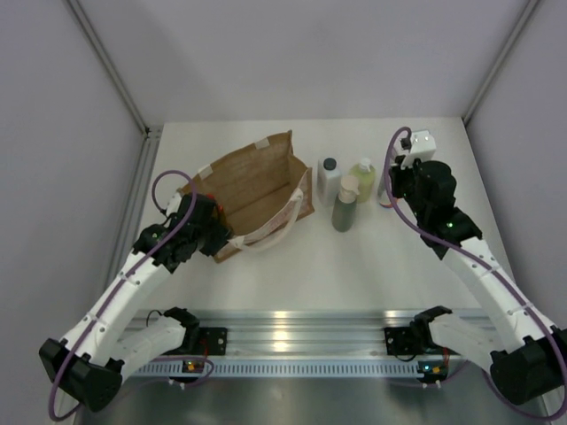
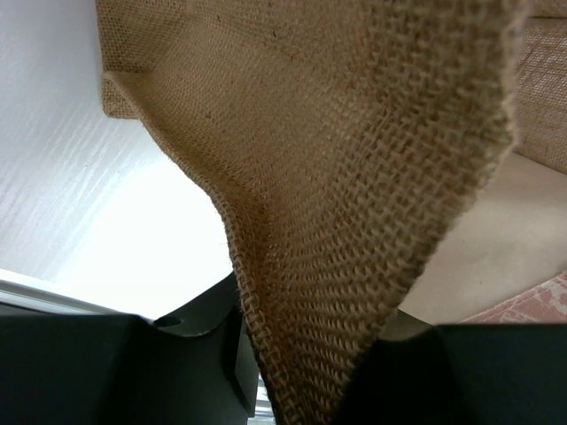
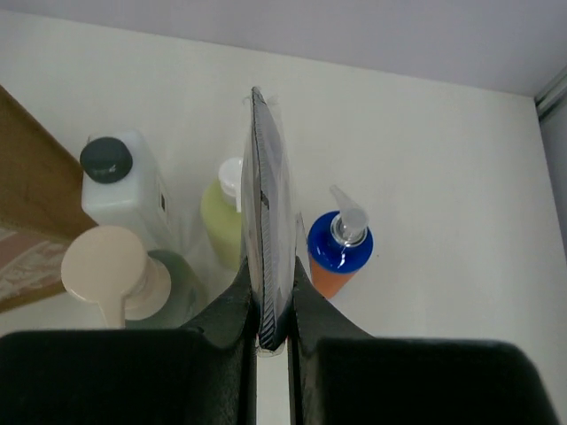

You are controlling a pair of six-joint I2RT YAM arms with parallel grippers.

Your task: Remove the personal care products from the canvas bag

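Left gripper (image 2: 306, 354), part open, straddles wall of canvas bag (image 1: 257, 181); right gripper (image 3: 273, 301), we note, clamps thin sachet (image 3: 266, 177) beside bottles (image 3: 221, 212).

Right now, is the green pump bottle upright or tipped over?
Upright. The pump bottle stands on its base on the table, pump head on top, outside the bag.

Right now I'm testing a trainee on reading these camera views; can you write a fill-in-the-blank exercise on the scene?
1. The left gripper is part open around the rim of the ____.
2. The right gripper pinches a thin flat packet, so its jaws are ____.
3. The right wrist view shows ____ bottles standing on the table.
Missing words: canvas bag; shut; four.
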